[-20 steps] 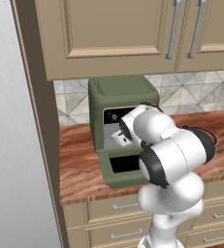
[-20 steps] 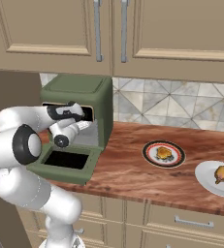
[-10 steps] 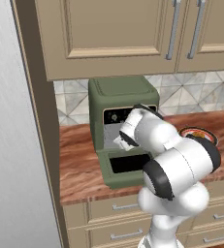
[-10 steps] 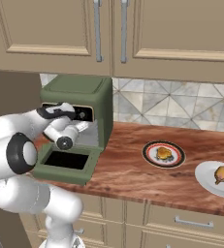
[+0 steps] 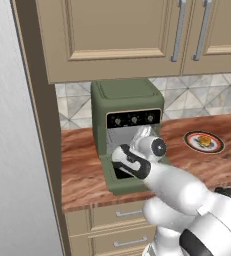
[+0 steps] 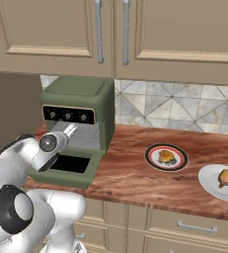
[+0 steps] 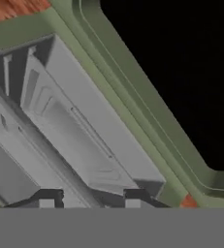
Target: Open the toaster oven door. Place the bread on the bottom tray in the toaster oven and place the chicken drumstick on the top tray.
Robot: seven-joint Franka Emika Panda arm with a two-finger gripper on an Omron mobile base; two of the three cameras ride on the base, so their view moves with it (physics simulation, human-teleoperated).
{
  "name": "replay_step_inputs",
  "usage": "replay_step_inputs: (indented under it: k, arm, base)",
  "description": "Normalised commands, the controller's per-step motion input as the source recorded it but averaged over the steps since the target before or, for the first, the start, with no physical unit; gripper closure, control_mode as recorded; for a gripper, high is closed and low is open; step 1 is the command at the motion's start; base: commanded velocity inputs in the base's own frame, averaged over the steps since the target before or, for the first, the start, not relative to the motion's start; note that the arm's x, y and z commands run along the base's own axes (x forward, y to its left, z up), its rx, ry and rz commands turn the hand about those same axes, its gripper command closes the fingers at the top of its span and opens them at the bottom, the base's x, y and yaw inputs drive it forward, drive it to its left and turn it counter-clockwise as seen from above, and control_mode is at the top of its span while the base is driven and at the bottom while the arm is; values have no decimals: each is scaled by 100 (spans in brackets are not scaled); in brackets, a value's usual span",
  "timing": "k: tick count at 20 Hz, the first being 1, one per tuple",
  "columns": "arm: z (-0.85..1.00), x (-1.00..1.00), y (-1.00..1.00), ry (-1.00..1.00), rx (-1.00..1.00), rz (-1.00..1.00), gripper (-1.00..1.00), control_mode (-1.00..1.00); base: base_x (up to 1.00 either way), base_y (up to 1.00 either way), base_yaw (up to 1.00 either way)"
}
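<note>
Two plates sit on the desk [image 6: 135, 183] right of the toaster oven [image 6: 81, 106]: bread [image 6: 166, 156] nearer it, chicken drumstick [image 6: 226, 176] farther. The toaster oven door [image 6: 71, 168] lies dropped flat in front of the oven. Bread is likely soft and light (pinch its sides gently). A second ago the gripper [image 7: 87, 198] pointed into the cavity; now it hangs over the door, jaws open.
</note>
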Motion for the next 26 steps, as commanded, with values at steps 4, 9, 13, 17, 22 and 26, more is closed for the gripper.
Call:
replay_step_inputs:
  k: [4, 9, 13, 17, 22, 26]
  arm:
    - [-20, -96, -2, 63, -31, 10, 100, -100]
    - [25, -72, -23, 57, -16, 4, 100, -100]
    - [99, -75, -41, 23, 0, 0, 100, -100]
    - [95, -48, -33, 3, 0, -2, 100, -100]
    - [9, -3, -91, 0, 0, 0, -100, -100]
    - [9, 0, -100, 0, 0, 0, -100, -100]
  base:
    - [0, 0, 0]
    - [0, 0, 0]
    - [0, 0, 0]
    - [0, 0, 0]
    - [0, 0, 0]
    - [0, 0, 0]
